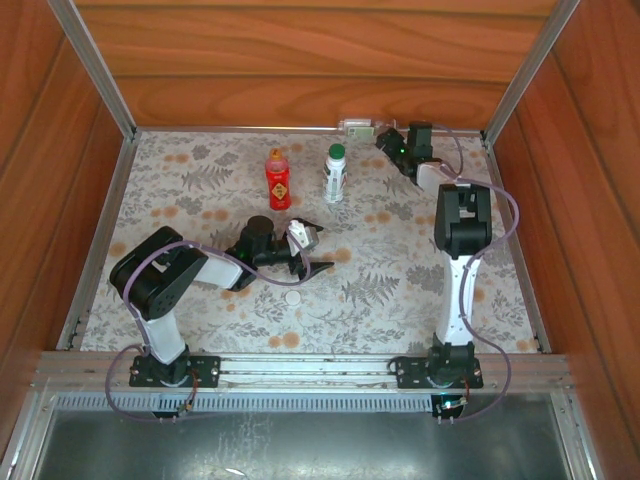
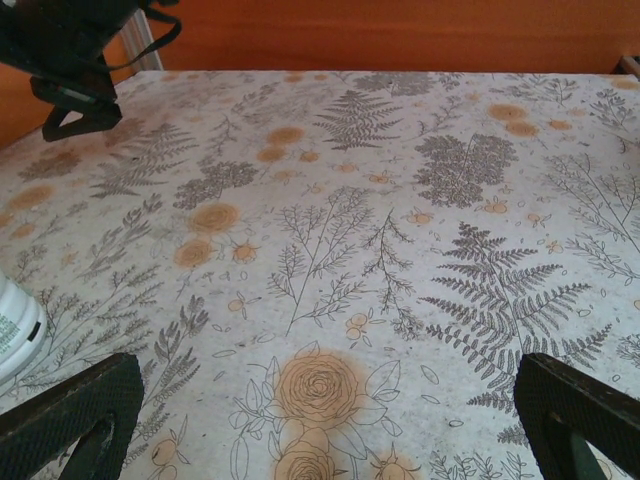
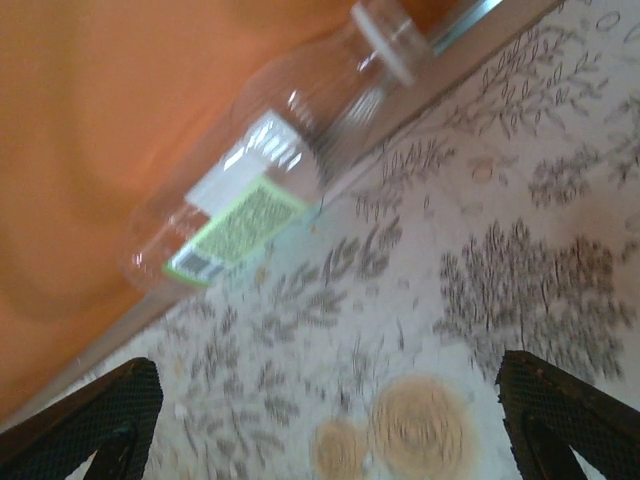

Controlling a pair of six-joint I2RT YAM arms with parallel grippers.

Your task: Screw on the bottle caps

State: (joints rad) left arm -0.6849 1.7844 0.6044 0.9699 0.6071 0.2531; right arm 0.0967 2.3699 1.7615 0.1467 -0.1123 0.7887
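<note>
A red bottle (image 1: 277, 185) stands at the back of the cloth with an orange cap (image 1: 276, 155) on top. To its right stands a white bottle (image 1: 334, 178) with a white-green label and a dark green cap (image 1: 337, 150). A short clear bottle (image 1: 358, 128) (image 3: 260, 190) lies on its side against the back wall, its mouth bare. A white cap (image 1: 292, 297) lies loose on the cloth. My left gripper (image 1: 318, 250) (image 2: 320, 420) is open above bare cloth, just behind the white cap. My right gripper (image 1: 390, 143) (image 3: 330, 430) is open beside the lying bottle, not touching it.
The flower-and-fern patterned cloth (image 1: 400, 290) covers the table. Wooden walls and metal rails (image 1: 100, 70) close in the back and sides. In the left wrist view a white-labelled bottle's side (image 2: 15, 325) shows at the left edge, and the right arm (image 2: 70, 60) at top left.
</note>
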